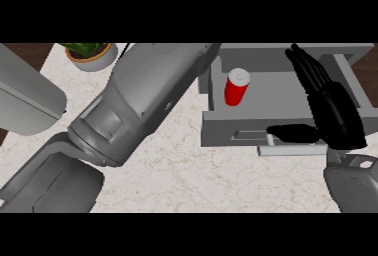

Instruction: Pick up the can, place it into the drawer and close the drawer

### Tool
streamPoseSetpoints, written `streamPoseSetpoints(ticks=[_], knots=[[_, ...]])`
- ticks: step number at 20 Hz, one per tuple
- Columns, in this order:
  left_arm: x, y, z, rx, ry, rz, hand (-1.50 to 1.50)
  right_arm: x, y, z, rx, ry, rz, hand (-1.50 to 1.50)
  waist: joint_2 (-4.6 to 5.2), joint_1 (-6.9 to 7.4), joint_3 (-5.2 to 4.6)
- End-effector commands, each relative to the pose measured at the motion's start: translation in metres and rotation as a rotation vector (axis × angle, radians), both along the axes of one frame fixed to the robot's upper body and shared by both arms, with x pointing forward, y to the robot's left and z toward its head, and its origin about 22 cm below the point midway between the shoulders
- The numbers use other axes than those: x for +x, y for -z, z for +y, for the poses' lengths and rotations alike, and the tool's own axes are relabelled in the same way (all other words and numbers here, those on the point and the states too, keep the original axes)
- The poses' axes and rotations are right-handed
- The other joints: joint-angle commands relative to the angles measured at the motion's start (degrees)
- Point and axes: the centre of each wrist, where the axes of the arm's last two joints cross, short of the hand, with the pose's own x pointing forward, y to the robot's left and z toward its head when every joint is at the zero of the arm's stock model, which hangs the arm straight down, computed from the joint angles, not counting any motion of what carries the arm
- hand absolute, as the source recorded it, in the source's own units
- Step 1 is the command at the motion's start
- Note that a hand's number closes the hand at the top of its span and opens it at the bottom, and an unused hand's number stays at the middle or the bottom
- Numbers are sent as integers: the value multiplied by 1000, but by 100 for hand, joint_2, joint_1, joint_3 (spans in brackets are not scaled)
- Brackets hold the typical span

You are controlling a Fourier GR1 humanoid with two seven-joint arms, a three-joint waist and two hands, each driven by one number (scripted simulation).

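Left side of the view: a potted plant stands at the far edge of the marbled table. A large grey forearm, the left one, crosses the frame diagonally toward the drawer; the left hand itself is not in view, so its state cannot be told.

Centre right: the grey drawer stands pulled out. The can, red with a white top, already stands inside it, toward the left wall, touched by neither hand. It stands upright, white end pointing up.

Right: the right hand is open, fingers extended along the drawer's right side, thumb lying across the front panel near the handle.

Assessment: placement appears done; closing is the step in hand. The next move likely calls for pushing the front panel squarely inward.
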Motion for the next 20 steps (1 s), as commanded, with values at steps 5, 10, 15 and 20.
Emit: streamPoseSetpoints(ticks=[5, 10, 15, 20], knots=[[8, -11, 19, -30, 6, 6, -150, 52, 44, 19, -157, 36, -11, -150, -43, 177, -2], [9, -4, 27, -13, -8, 3, -150, 75, 71, 41, -195, 60, -19, -150, -69, 244, -4], [11, -13, 41, -19, -11, -8, -150, 105, 71, 24, -202, 160, -69, -150, -74, 404, -4], [19, -20, 77, -16, -15, 30, -150, 126, 62, 50, -201, 211, -125, -150, -75, 504, -7]])
